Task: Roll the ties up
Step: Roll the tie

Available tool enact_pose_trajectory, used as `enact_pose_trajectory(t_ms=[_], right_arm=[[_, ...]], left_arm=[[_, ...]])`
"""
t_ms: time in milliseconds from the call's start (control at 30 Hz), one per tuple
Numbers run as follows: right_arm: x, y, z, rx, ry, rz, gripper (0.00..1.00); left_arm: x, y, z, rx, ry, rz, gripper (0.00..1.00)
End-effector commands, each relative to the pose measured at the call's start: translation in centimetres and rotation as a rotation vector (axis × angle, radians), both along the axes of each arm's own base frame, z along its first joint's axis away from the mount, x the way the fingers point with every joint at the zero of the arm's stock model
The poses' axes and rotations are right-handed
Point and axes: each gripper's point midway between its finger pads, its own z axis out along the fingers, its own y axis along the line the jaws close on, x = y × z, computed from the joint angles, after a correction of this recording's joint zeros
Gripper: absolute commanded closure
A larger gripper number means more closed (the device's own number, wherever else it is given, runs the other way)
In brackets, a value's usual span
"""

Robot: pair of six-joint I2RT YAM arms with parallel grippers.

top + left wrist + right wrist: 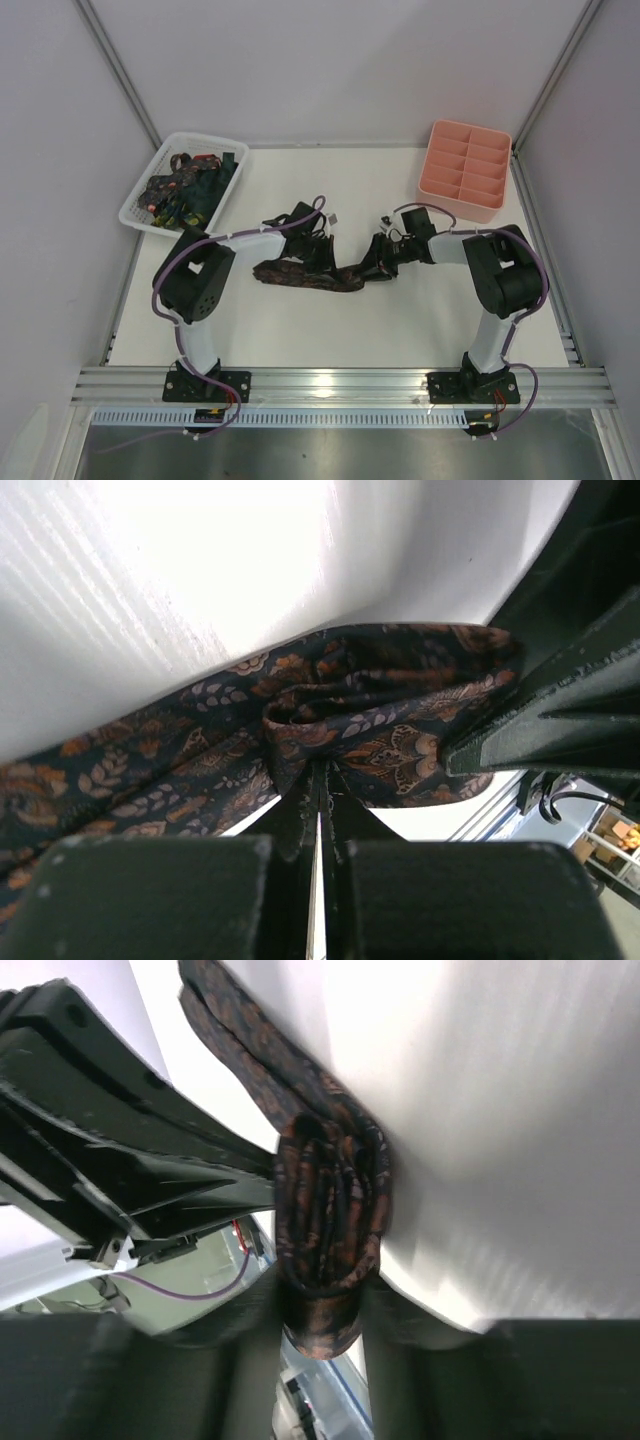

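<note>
One brown patterned tie (300,274) lies across the middle of the white table (300,330), between both grippers. My left gripper (322,260) is shut, pinching a fold of its fabric (350,705) at the fingertips (322,770). The tie's right end is wound into a small roll (330,1210). That roll sits between the fingers of my right gripper (325,1310), which press on both its sides. In the top view the right gripper (373,268) is at the tie's right end. More dark ties (190,185) are heaped in the basket.
A white lattice basket (133,210) stands at the back left. A pink tray (462,205) with compartments stands at the back right. Both grippers are close together, with the other arm's black body (140,1180) filling the left of the right wrist view.
</note>
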Motion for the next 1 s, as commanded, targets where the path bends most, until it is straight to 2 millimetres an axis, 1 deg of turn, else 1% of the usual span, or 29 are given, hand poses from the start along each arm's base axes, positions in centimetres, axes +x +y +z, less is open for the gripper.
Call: enact_pose_trajectory(t_ms=[0,67,167,200,267,300,333,400,467,500,533,567,600,633,667,700,733,767,800,833,867,933,967], right_arm=[[0.3,0.9,1.6,0.026,0.006,0.043,0.69],[0.2,1.1,1.9,0.02,0.017,0.046,0.72],[0.1,1.1,2.4,0.009,0.052,0.051,0.81],[-0.2,0.9,2.4,-0.006,0.077,0.052,0.86],[0.1,0.9,2.8,-0.024,0.081,0.044,0.94],[-0.2,0.8,2.9,-0.036,0.106,0.044,0.96],[0.1,0.9,3.2,-0.042,0.101,0.043,0.99],[-0.4,0.6,3.3,-0.076,0.141,0.041,1.0],[-0.2,0.9,4.0,-0.094,0.125,0.059,1.0],[-0.9,0.7,3.9,-0.128,0.165,0.065,1.0],[-1.2,0.9,3.6,-0.164,0.168,0.074,1.0],[-1.0,1.0,3.8,-0.184,0.171,0.074,1.0],[-1.9,0.7,3.2,-0.226,0.235,0.079,1.0],[-2.4,0.9,2.7,-0.268,0.246,0.092,1.0],[-2.6,1.0,2.4,-0.304,0.262,0.092,1.0],[-2.8,1.1,2.6,-0.343,0.281,0.097,1.0],[-2.7,1.1,1.9,-0.388,0.283,0.092,1.0],[-3.2,1.5,1.7,-0.423,0.284,0.104,1.0],[-3.0,1.2,1.5,-0.475,0.28,0.093,1.0],[-3.2,1.2,0.8,-0.507,0.294,0.096,1.0],[-3.9,1.0,0.5,-0.549,0.32,0.105,1.0],[-3.9,0.7,-0.5,-0.62,0.32,0.101,1.0],[-4.2,0.5,-0.7,-0.651,0.323,0.105,1.0]], left_arm=[[1.1,-0.1,-0.6,0.015,-0.032,-0.026,0.99],[1.2,-0.1,-0.8,0.021,-0.031,-0.026,1.0],[1.3,-0.2,-0.9,0.023,-0.036,-0.026,0.99],[1.4,-0.3,-0.9,0.021,-0.041,-0.026,0.99],[1.2,-0.6,-1.0,0.017,-0.038,-0.033,1.0],[0.9,-0.8,-1.1,0.016,-0.03,-0.034,0.99],[0.8,-1.3,-1.1,0.009,-0.036,-0.044,1.0],[0.4,-1.9,-1.2,0.003,-0.03,-0.05,0.99],[-0.1,-2.8,-1.1,-0.013,-0.028,-0.058,1.0],[-0.2,-3.2,-1.0,-0.02,-0.024,-0.052,0.99],[-0.5,-3.9,-0.9,-0.031,-0.028,-0.061,1.0],[-0.6,-4.3,-0.8,-0.038,-0.028,-0.065,0.99],[-0.7,-4.7,-0.7,-0.043,-0.024,-0.063,0.99],[-1.1,-5.1,-0.9,-0.041,-0.023,-0.074,0.99],[-1.1,-5.3,-1.0,-0.035,-0.027,-0.073,1.0],[-1.1,-5.5,-1.0,-0.038,-0.029,-0.07,0.99],[-1.3,-5.6,-1.1,-0.033,-0.029,-0.062,1.0],[-1.1,-5.3,-1.1,-0.019,-0.04,-0.044,1.0],[-1.2,-5.1,-1.2,-0.012,-0.041,-0.036,1.0],[-1.1,-4.9,-1.0,-0.01,-0.051,-0.027,0.99],[-1.4,-4.4,-1.4,0.005,-0.046,-0.022,1.0],[-1.5,-3.6,-1.9,0.044,-0.045,-0.009,0.99],[-1.8,-3.1,-2.1,0.06,-0.042,-0.002,1.0]])
